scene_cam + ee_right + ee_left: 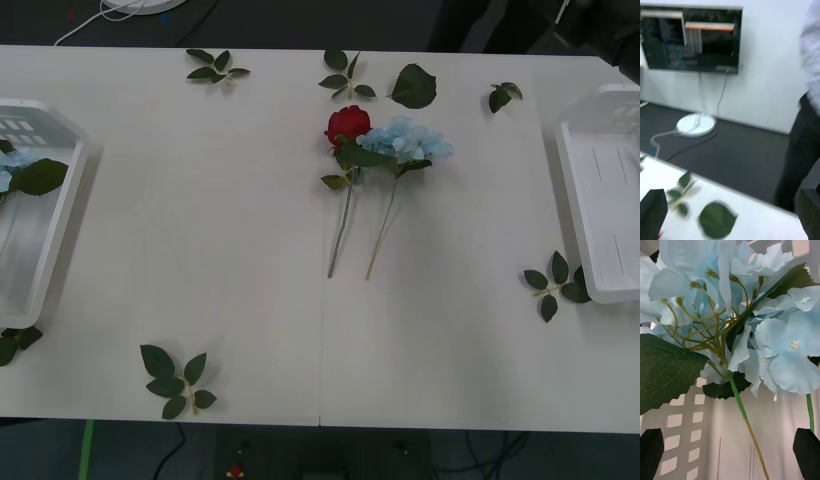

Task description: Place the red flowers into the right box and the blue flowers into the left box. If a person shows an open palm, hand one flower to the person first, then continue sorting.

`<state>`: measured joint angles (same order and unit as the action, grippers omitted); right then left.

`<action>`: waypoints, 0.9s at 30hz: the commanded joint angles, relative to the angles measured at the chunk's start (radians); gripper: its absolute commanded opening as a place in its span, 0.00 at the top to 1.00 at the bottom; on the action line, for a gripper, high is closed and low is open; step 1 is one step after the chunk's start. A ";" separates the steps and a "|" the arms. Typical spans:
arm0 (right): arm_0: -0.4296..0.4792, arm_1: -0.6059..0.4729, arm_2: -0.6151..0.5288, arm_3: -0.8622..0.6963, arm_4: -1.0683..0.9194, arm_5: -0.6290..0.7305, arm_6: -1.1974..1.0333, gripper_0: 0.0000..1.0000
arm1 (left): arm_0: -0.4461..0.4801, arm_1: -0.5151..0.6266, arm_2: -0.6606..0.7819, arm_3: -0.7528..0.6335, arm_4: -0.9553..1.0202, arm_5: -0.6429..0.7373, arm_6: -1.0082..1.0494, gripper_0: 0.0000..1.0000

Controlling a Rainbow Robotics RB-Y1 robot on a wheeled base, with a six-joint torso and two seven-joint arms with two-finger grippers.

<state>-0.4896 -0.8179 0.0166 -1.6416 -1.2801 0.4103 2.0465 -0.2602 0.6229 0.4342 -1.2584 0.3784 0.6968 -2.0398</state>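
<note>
At the middle of the white table (250, 300) we see one red rose (348, 123) and one pale blue flower cluster (408, 138) lying side by side, blooms touching and pointing away from us, their thin stems running back toward the near edge. The rose is on the left of the pair, the blue cluster on the right.

At the table's left edge sits the left box (60, 215), a shallow white tray. A bit of blue bloom (8, 170) with a large green leaf already lies inside it at its far end. From the left wrist camera we look closely at those blue flowers (763, 326): petals, green stalks and a broad leaf hang just ahead of the left gripper (730, 453), whose two black fingers (650, 450) stand wide apart with nothing between them but the thin stem passing through untouched. The tray's slotted wall (688, 423) is right behind.

At the table's right edge lies the right box (600, 200), with nothing visible inside it.

The right gripper (733, 213) has its dark fingers (653, 213) spread wide and holds nothing; it sits above the far edge of the table, near a loose green leaf (717, 219).

Loose leaf sprigs (178, 380) are scattered about the table.
</note>
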 commanded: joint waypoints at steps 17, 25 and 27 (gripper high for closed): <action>0.005 -0.041 0.029 -0.086 0.186 0.734 -0.614 0.00 | 0.010 0.044 -0.012 -0.027 0.004 -0.022 -0.083 0.00; -0.132 0.017 0.305 -0.083 0.407 0.737 -0.991 0.00 | -0.085 0.057 0.048 -0.251 0.025 0.354 -0.074 0.00; -0.167 0.039 0.356 -0.073 0.466 0.757 -1.051 0.00 | -0.139 0.057 0.078 -0.328 0.027 0.521 -0.065 0.00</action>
<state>-0.5657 -0.8118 0.3249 -1.7011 -0.8765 1.1447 1.1273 -0.2916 0.6329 0.4467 -1.4547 0.3921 1.0819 -2.0398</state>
